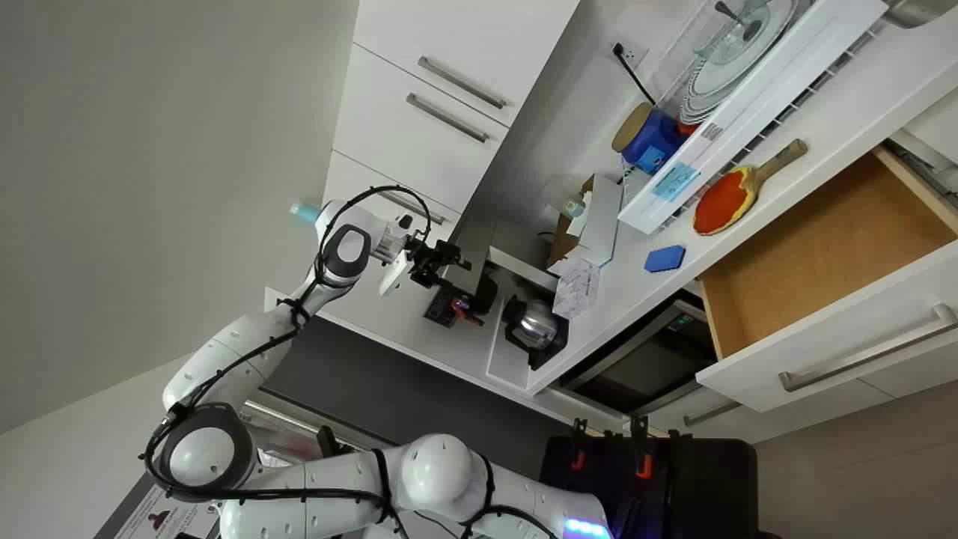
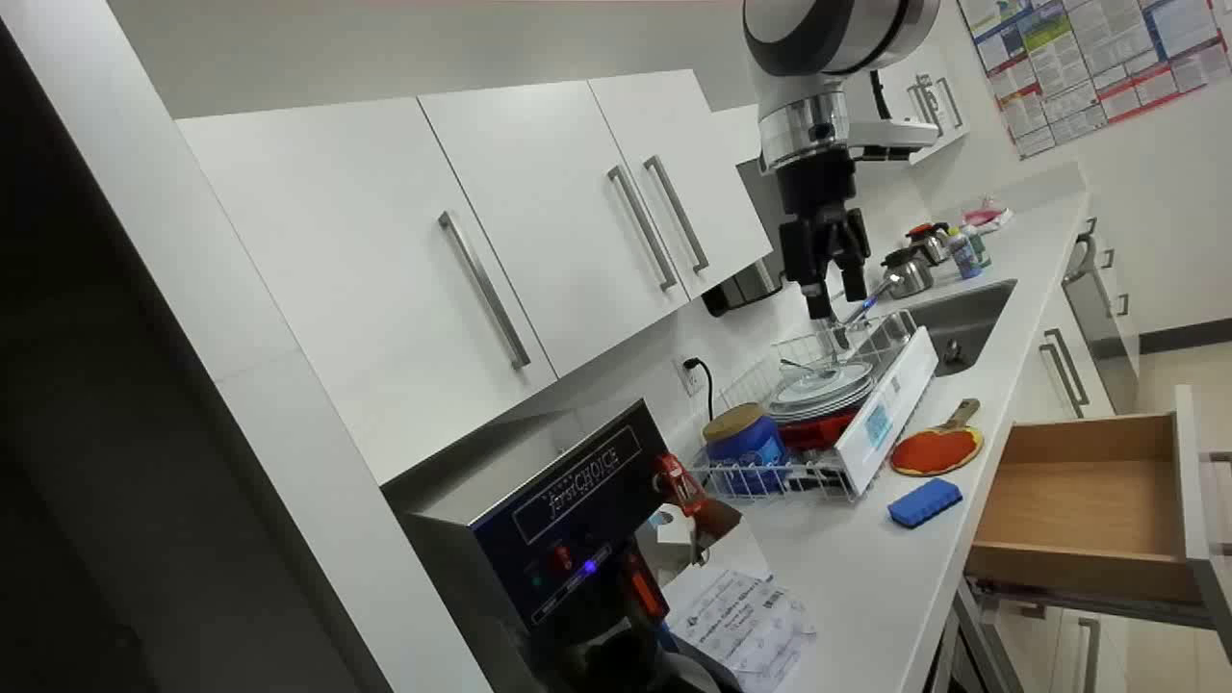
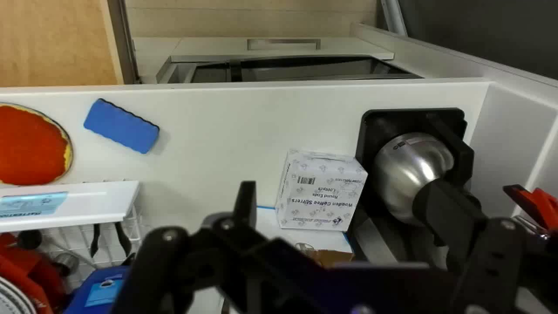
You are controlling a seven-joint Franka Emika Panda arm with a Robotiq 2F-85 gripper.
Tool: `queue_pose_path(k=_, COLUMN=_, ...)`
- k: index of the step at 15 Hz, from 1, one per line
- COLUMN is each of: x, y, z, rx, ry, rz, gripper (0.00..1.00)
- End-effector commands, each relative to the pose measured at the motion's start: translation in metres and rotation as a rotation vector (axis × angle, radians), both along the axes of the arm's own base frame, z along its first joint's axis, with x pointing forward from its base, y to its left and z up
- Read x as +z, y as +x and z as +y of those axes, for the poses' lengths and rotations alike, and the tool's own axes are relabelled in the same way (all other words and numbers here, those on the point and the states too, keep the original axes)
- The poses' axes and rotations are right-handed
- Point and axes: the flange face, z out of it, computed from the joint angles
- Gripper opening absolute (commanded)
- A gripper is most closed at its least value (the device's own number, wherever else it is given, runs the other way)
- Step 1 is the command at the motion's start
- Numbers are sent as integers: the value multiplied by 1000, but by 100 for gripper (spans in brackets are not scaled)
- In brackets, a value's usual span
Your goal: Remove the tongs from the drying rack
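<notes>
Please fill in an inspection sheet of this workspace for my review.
Surface: white counter carrying a blue block and an orange paddle.
Job's things: drying rack holds stacked plates and a blue tub; tongs cannot be picked out with certainty.
Clutter: stirrers box beside a metal pot.
Tool: open, up off the counter, holding nothing.
Cables: black cable strapped along the arm; a cord plugged into an outlet.
Surroundings: drawer pulled open; white cabinets above the counter, shut.

White drying rack (image 2: 902, 393), well loaded
</notes>
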Motion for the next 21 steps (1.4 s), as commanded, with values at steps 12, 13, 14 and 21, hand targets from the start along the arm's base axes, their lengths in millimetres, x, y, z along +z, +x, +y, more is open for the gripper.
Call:
queue_pose_path(k=12, x=-8, y=63, z=-48, rx=-50, ry=-126, rz=-81, gripper=100)
queue_pose_path(k=13, x=-12, y=75, z=-56, rx=-53, ry=-142, rz=-86, gripper=100)
queue_pose_path(k=14, x=-16, y=87, z=-65, rx=-51, ry=-160, rz=-91, gripper=100)
queue_pose_path(k=21, x=-45, y=133, z=-109, rx=-29, ry=-214, rz=-167, gripper=100)
